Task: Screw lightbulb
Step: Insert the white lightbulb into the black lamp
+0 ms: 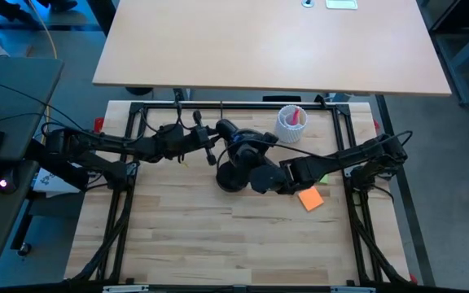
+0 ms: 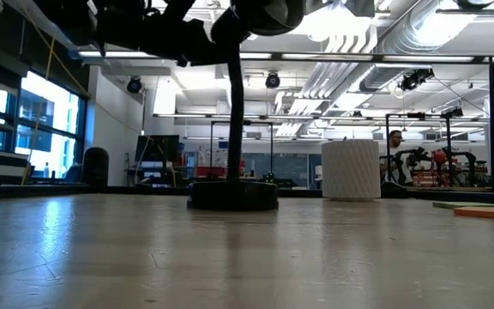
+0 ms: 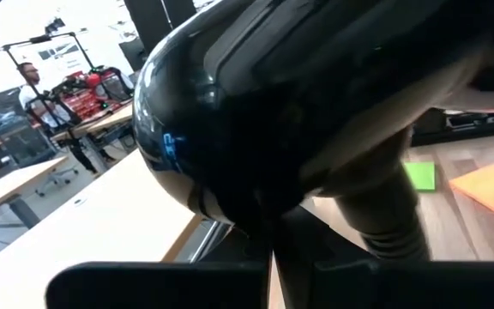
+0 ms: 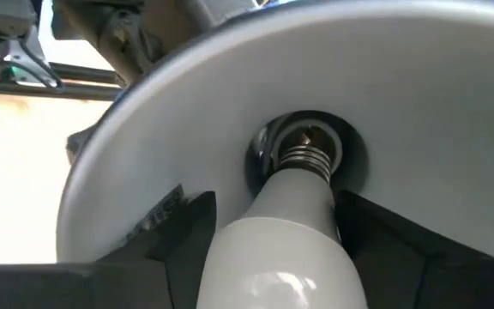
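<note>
Bulb, white and rounded with silvery screw base (image 4: 290,223), sits threads-in-socket inside black desk lamp's white-lined shade (image 4: 453,103), right claw (image 4: 294,249) fingers either side; grip unclear. Left claw (image 3: 273,283) shut on lamp. Keep bulb coaxial, turn gently.

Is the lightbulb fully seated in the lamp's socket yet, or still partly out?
Partly out. In the right wrist view the lightbulb has its base tip in the socket, but several silvery threads remain exposed.
</note>
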### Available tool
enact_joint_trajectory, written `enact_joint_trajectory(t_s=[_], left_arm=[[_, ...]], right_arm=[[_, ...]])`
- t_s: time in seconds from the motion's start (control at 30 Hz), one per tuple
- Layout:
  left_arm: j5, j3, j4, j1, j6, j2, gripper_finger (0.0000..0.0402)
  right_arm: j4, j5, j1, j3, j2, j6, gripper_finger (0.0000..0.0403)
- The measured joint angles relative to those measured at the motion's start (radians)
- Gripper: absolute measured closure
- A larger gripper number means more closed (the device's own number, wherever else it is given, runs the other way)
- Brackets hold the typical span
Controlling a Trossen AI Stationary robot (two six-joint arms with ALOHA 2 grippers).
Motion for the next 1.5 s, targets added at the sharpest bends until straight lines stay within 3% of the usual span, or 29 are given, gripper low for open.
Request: enact_joint_trajectory(t_s=[0.8,1.1,1.27,1.5], left_arm=[[-0.014,0.000,-0.013,0.001,0.000,0.000,0.0401],[-0.030,0.000,-0.015,-0.001,0.013,-0.002,0.0401],[-0.055,0.000,-0.103,-0.012,0.024,-0.078,0.0401],[-0.051,-0.002,-0.203,-0.051,0.020,-0.218,0.0401]], right_arm=[[0.010,-0.044,0.005,-0.003,-0.051,-0.040,0.0190],[0.011,-0.063,0.067,-0.003,-0.091,-0.078,0.0193],[-0.066,-0.067,0.127,-0.002,-0.145,-0.042,0.0201],[-0.254,-0.083,0.143,-0.002,-0.163,0.131,0.0217]])
